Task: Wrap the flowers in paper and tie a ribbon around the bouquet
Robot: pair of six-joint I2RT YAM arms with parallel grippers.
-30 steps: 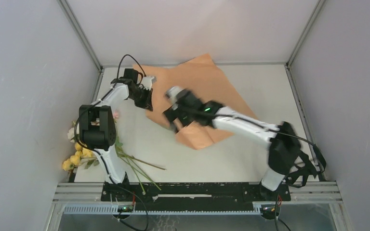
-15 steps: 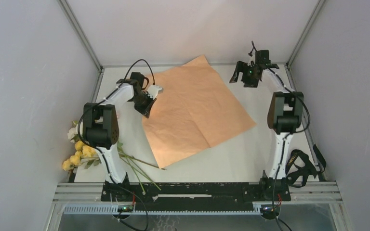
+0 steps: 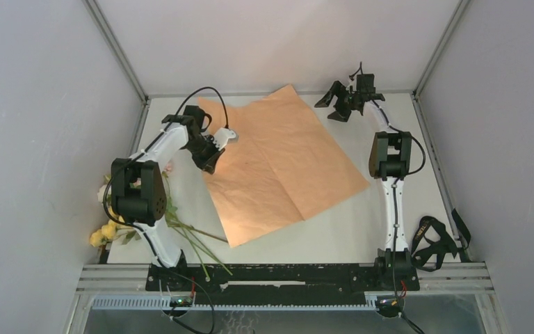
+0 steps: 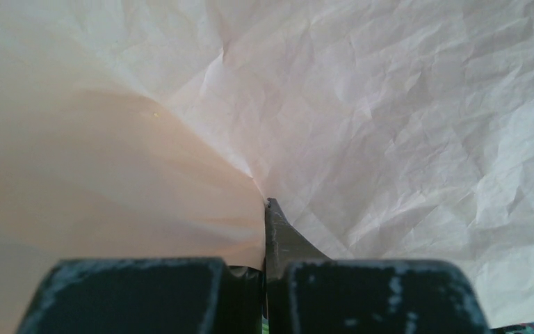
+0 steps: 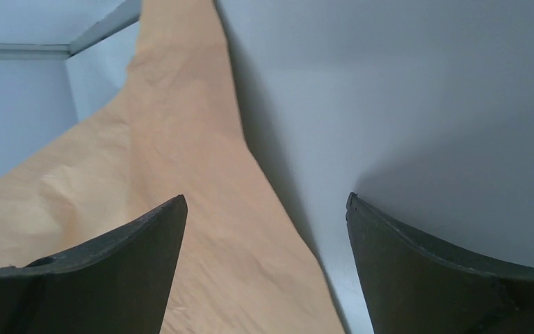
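The paper (image 3: 278, 167) lies spread on the table with its peach-orange side up. My left gripper (image 3: 207, 161) is shut on its left edge. In the left wrist view the crinkled paper (image 4: 389, 125) fills the frame and the left gripper (image 4: 268, 207) pinches a fold of it. My right gripper (image 3: 330, 108) hovers open at the back right, beside the paper's far corner, holding nothing. The right wrist view shows the right gripper (image 5: 265, 198) spread wide over the paper (image 5: 181, 139) edge. The flowers (image 3: 111, 224) lie at the table's left edge. The ribbon (image 3: 434, 243) sits at the table's front right corner.
The white table (image 3: 361, 223) is enclosed by grey walls on three sides with metal posts at the back corners. Green stems (image 3: 198, 243) reach from the flowers toward the left arm's base. A black rail (image 3: 278, 277) runs along the near edge.
The right arm has swung from over the middle of the paper to the back right corner. The paper, folded a second ago, now lies unfolded and flat. The left gripper has stayed shut on its edge.
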